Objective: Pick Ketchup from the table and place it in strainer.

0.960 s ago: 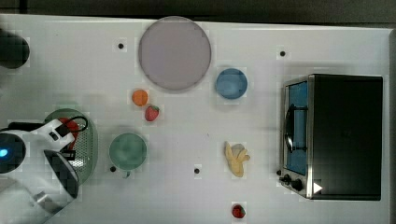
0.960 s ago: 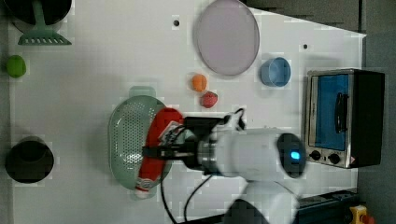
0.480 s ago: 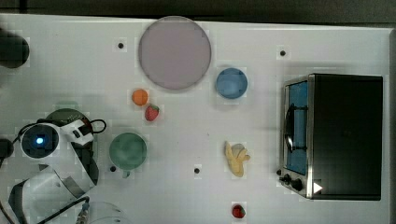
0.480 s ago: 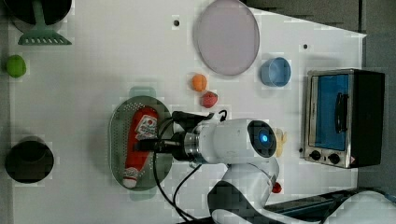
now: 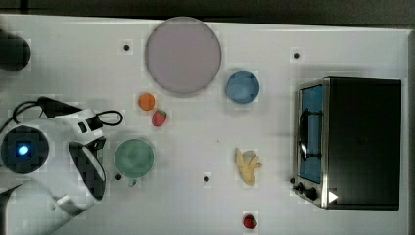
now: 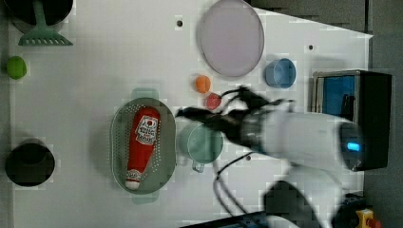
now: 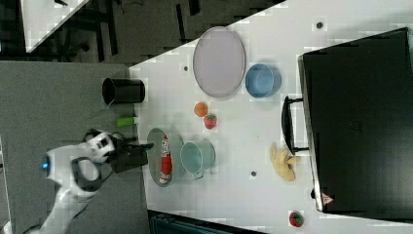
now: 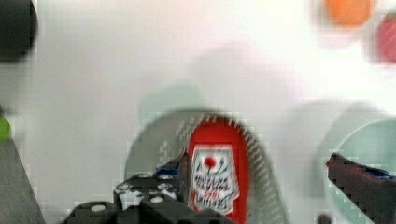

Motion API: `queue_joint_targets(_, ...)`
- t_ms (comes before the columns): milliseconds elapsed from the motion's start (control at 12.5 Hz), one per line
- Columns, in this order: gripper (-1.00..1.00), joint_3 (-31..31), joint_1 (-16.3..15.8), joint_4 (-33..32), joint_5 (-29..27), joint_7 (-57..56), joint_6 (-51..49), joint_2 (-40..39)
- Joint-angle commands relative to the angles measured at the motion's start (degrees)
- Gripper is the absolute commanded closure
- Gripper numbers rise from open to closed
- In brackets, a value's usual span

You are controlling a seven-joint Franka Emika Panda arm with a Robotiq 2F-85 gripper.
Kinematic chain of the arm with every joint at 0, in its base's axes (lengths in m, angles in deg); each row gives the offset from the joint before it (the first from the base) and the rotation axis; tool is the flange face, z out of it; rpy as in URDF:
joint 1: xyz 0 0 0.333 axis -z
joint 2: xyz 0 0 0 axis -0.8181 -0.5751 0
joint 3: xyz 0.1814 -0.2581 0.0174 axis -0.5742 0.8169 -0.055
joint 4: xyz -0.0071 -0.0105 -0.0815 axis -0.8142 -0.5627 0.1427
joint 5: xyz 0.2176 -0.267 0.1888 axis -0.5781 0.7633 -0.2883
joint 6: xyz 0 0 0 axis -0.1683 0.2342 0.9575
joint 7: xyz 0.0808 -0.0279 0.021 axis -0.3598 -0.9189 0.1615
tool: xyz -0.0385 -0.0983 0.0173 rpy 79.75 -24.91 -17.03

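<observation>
Left view: ketchup [image 6: 140,145] lies flat inside the strainer [image 6: 119,142], red bottle with a white label, red mark and dark print on it, print too small to read; cap end points to the left view's bottom. Wrist view repeats the label on the ketchup [image 8: 215,179], blurred, no legible words, with the strainer [image 8: 154,149] holes visible around it. Gripper [image 8: 261,179] is spread wide, one finger on each side, nothing between them, bottle not gripped. In the left view the gripper [image 6: 190,114] hangs beside the strainer over the green cup [image 6: 202,142], apart from the bottle. Green cup looks empty. Blue bowl [image 6: 280,73] looks empty, lilac plate [image 6: 231,37] bare. Orange [image 6: 203,84] and strawberry [image 6: 213,101] sit loose on the table [image 6: 95,66], touching no container. Right view: ketchup [image 7: 166,158] in strainer [image 7: 156,146], cup [image 7: 197,157] just beside it, banana [image 7: 284,161] near the black oven [image 7: 360,122], second strawberry [image 7: 295,219] by the table edge. Top view: arm covers the strainer area; oven [image 5: 359,142] has a small white triangle mark at its lower corner, no readable writing. Black cup [image 7: 123,90] at the table's far end, contents cannot be told.
</observation>
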Motion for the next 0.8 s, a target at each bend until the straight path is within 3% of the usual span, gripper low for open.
queue_joint_targets(80,-1.00,1.76,5.16,3.51,-2.40,3.63,-10.35,10.57)
queue_joint_targets(400,-1.00,11.82,7.46,8.62,-8.55,3.09,-31.10,21.12)
queue_joint_targets(800,-1.00,24.33,7.55,14.63,-8.51,-0.35,-45.13,25.15)
